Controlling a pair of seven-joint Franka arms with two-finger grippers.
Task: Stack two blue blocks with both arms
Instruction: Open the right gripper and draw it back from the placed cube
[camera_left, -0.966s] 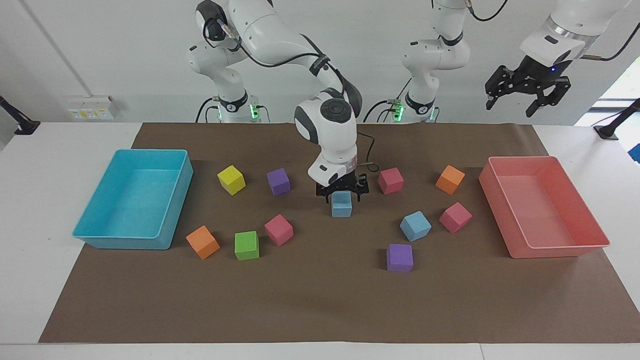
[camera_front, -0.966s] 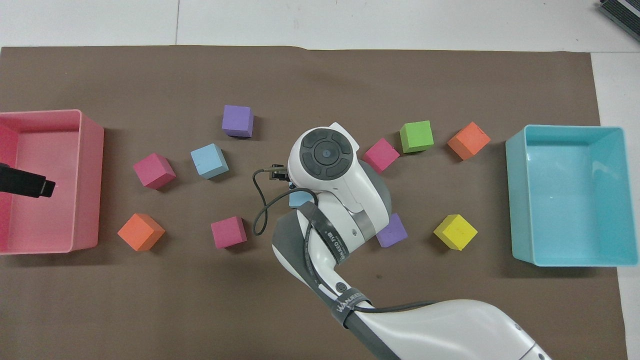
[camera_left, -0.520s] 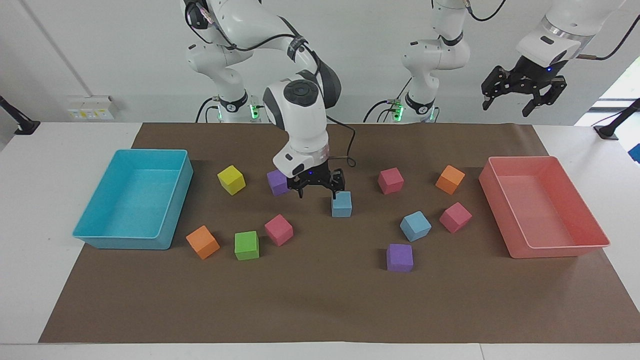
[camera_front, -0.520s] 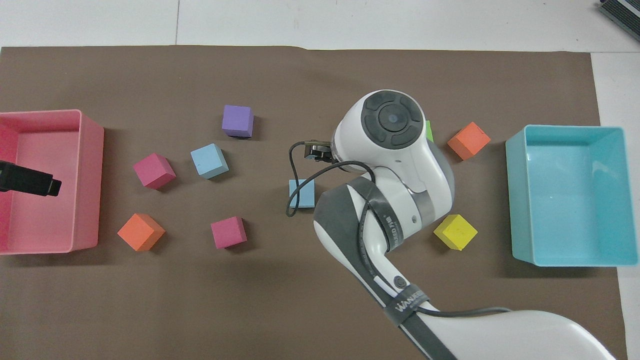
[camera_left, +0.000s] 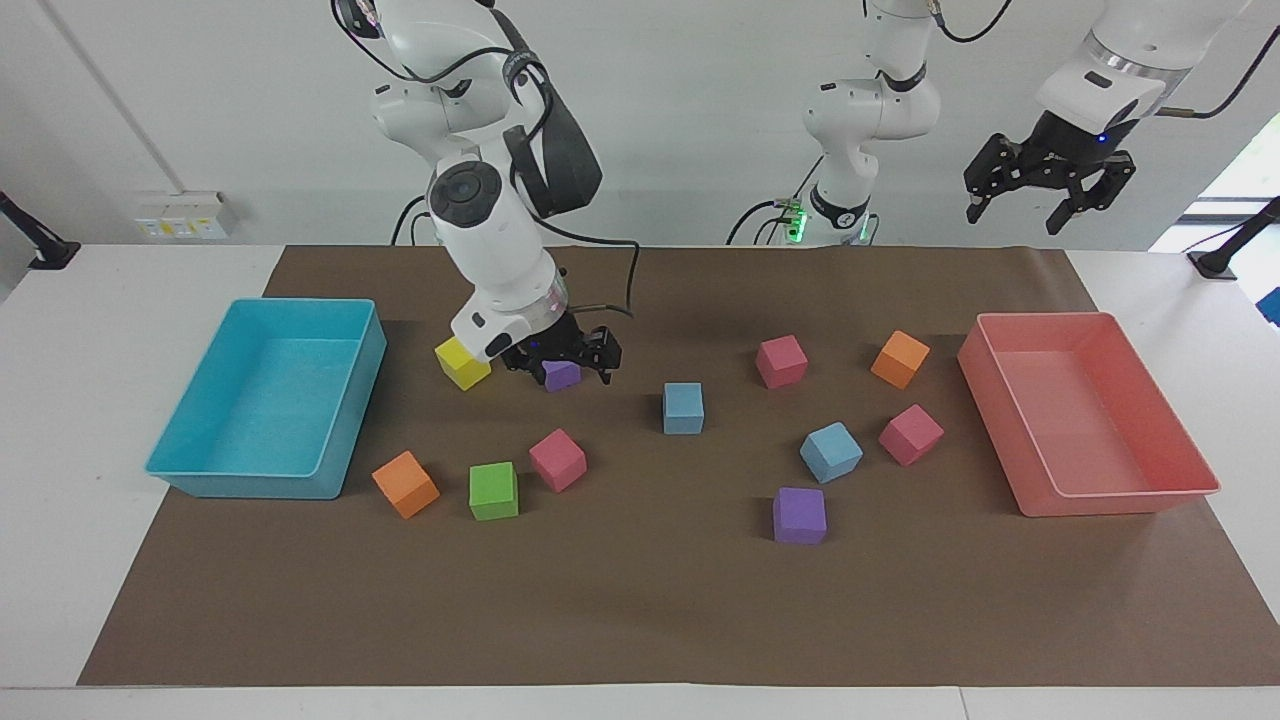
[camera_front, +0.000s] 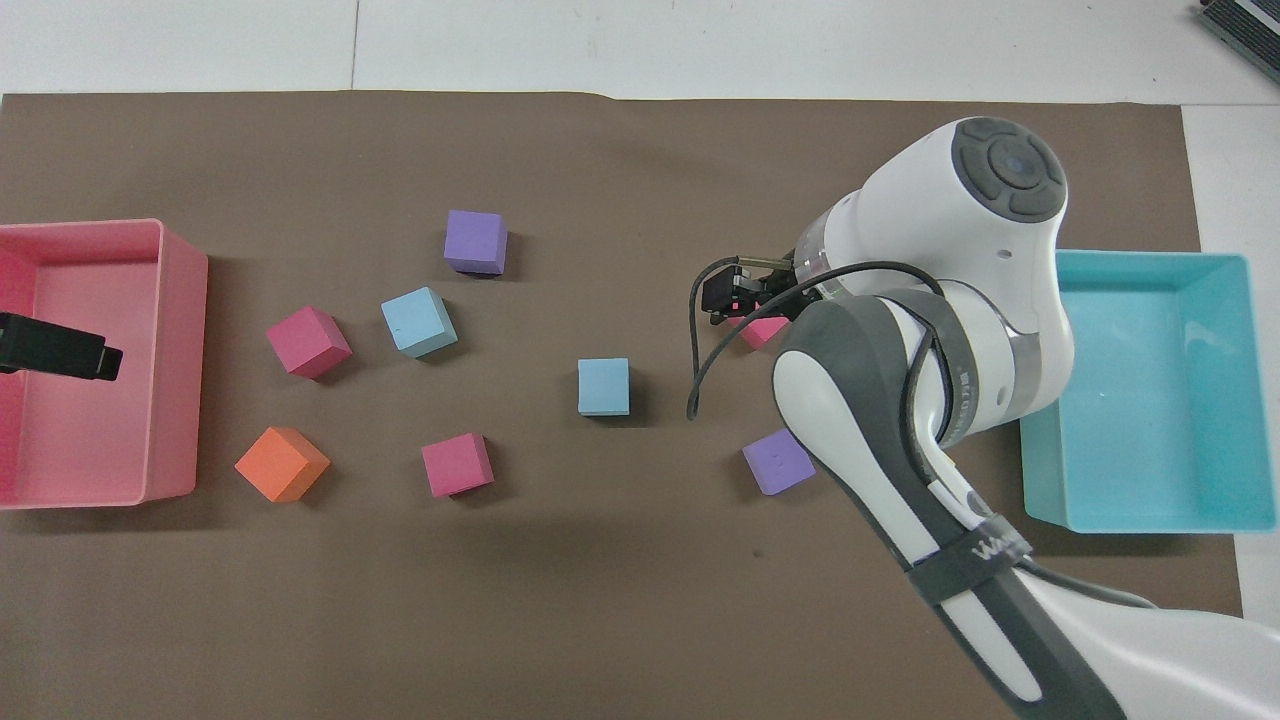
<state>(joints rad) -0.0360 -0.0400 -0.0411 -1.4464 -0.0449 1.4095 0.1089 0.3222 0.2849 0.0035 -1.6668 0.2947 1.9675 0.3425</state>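
Two light blue blocks lie apart on the brown mat. One blue block (camera_left: 683, 408) (camera_front: 604, 386) sits mid-mat; the other blue block (camera_left: 830, 451) (camera_front: 418, 321) is farther from the robots, toward the left arm's end. My right gripper (camera_left: 561, 358) hangs open and empty well above the mat, near a pink cube (camera_left: 563, 377). In the overhead view the gripper shows beside its own wrist. My left gripper (camera_left: 1045, 205) (camera_front: 58, 352) waits open and empty, high over the pink bin (camera_left: 1110, 500).
A turquoise bin (camera_left: 250, 485) stands at the right arm's end of the mat. Orange, green, pink and purple cubes are scattered around the blue ones. A second purple cube (camera_left: 799, 515) lies close to the blue block at the left arm's end.
My right arm swung away from the mid-mat blue block toward the right arm's end, leaving that block on the mat. The left gripper barely shifted.
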